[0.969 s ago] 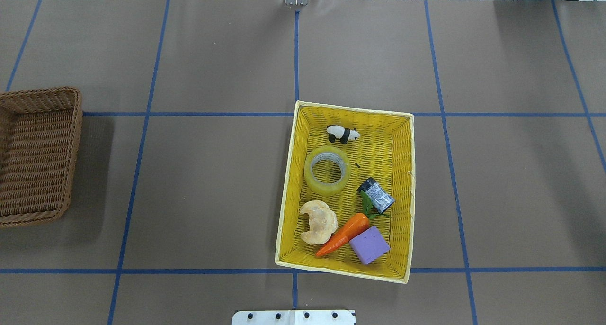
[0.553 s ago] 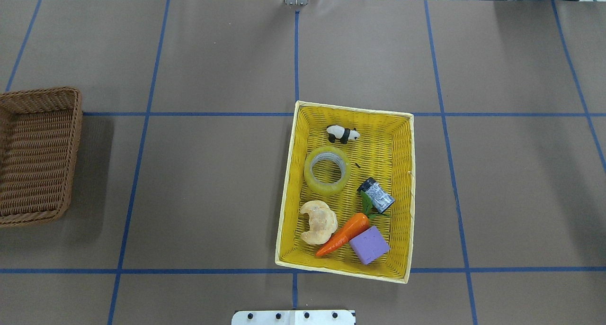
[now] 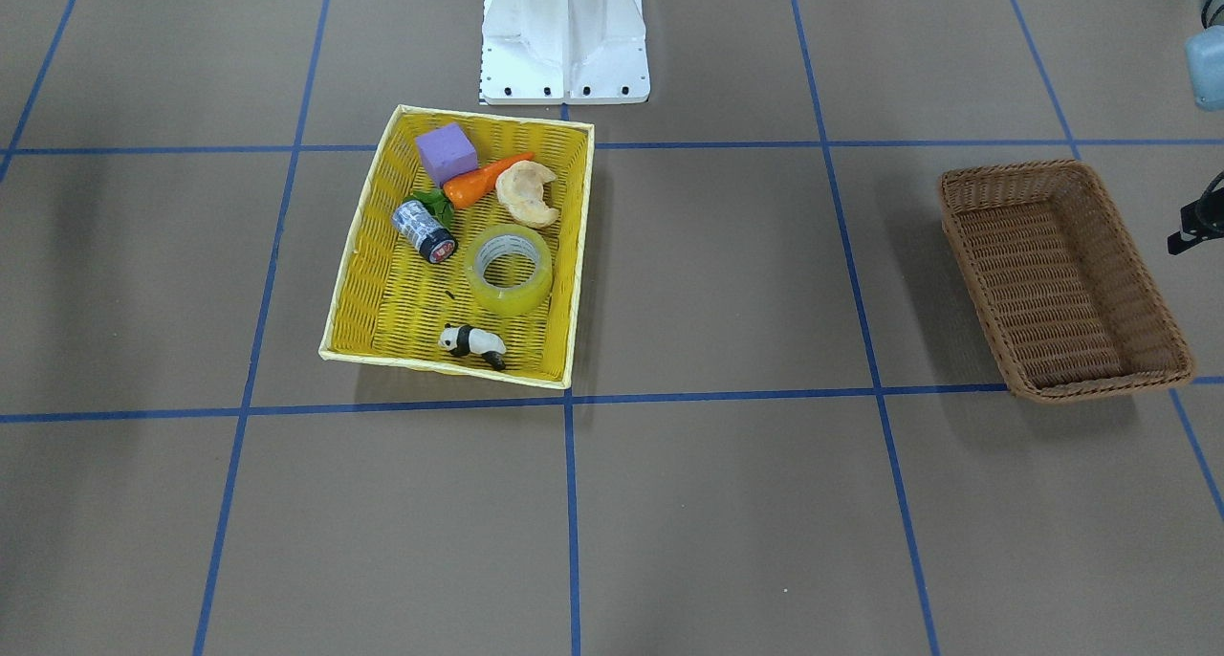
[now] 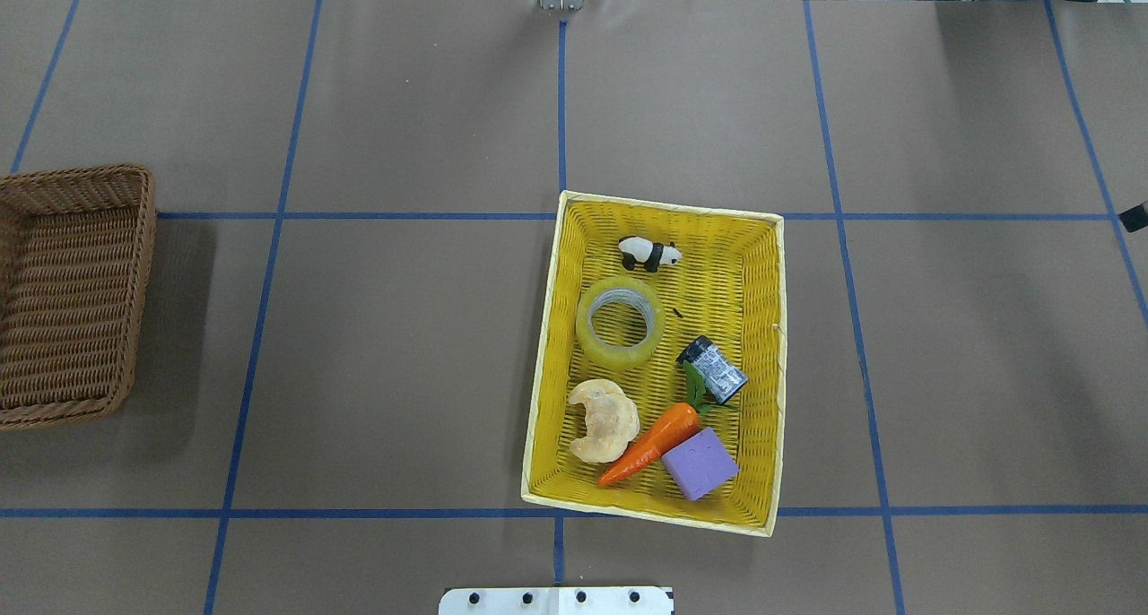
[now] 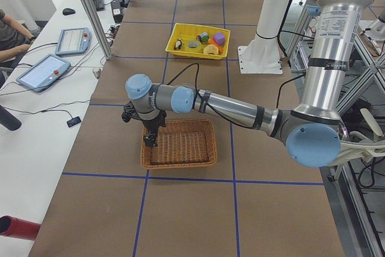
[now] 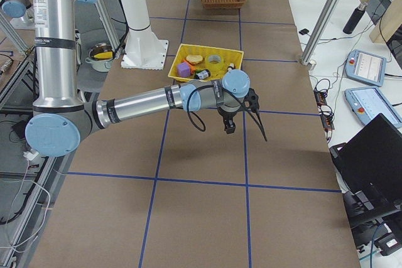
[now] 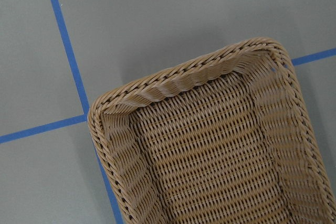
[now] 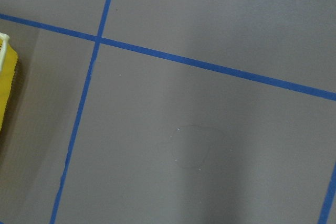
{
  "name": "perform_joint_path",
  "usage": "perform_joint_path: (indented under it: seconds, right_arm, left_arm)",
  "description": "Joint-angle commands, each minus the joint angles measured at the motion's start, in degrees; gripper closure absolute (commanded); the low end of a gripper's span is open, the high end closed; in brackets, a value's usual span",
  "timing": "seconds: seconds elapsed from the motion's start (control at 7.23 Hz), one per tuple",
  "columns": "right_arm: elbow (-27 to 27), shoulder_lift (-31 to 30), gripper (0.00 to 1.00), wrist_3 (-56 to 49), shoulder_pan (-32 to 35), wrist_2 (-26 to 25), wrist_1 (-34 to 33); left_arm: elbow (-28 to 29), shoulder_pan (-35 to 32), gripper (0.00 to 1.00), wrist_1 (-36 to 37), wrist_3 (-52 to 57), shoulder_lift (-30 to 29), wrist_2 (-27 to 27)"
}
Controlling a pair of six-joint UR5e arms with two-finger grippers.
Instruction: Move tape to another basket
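Note:
The tape (image 4: 621, 323), a translucent yellow roll with a grey core, lies flat in the yellow basket (image 4: 664, 204) and also shows in the front view (image 3: 510, 270). The brown wicker basket (image 4: 81, 177) stands at the table's left edge, empty (image 3: 1014, 173). My left gripper (image 5: 150, 138) hovers over that basket's outer end; its wrist view shows the basket's rim (image 7: 184, 77). My right gripper (image 6: 230, 126) hangs above bare table to the right of the yellow basket; only its tip shows overhead (image 4: 1136, 213). I cannot tell whether either gripper is open or shut.
The yellow basket also holds a toy panda (image 4: 649, 254), a dark cylinder (image 4: 713, 369), a carrot (image 4: 655, 443), a purple block (image 4: 700, 463) and a bread piece (image 4: 603, 420). The robot's white base (image 3: 564, 34) stands in front of it.
A small black part of my right gripper has come into the overhead view at its right edge. The tape and both baskets have not moved.

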Motion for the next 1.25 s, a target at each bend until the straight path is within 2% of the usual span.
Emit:
perform_joint_path:
  seconds: [0.0, 0.14, 0.42, 0.69, 0.83, 0.97, 1.11]
  right_arm:
    - [0.6, 2.6, 0.0, 15.1, -9.0, -3.8, 7.0]
    - [1.8, 7.2, 0.0, 25.9, -14.4, -6.9, 7.0]
    - [2.6, 15.9, 0.0, 40.4, -26.9, -16.1, 7.0]
    - [2.1, 22.4, 0.0, 51.4, -35.9, -23.5, 6.8]
    - [1.0, 24.3, 0.01, 53.7, -39.7, -27.1, 6.8]
    - [0.2, 25.4, 0.01, 53.9, -40.5, -27.5, 6.6]
    - [-2.1, 27.1, 0.06, 55.9, -41.4, -27.6, 6.8]
  left_arm:
    - [0.1, 0.0, 0.02, -0.1, 0.1, 0.2, 0.0]
    - [0.1, 0.0, 0.02, -0.2, 0.1, 0.2, 0.0]
    - [0.1, 0.1, 0.02, -1.3, 0.0, 0.4, 0.0]
    - [0.1, 0.1, 0.02, -1.4, 0.0, 0.4, 0.0]
    - [0.1, 0.1, 0.01, -1.4, -0.1, 0.4, -0.1]
    - [0.1, 0.1, 0.01, -1.4, 0.0, 0.4, -0.1]
    - [-0.1, 0.1, 0.01, -1.4, -0.1, 0.4, -0.1]
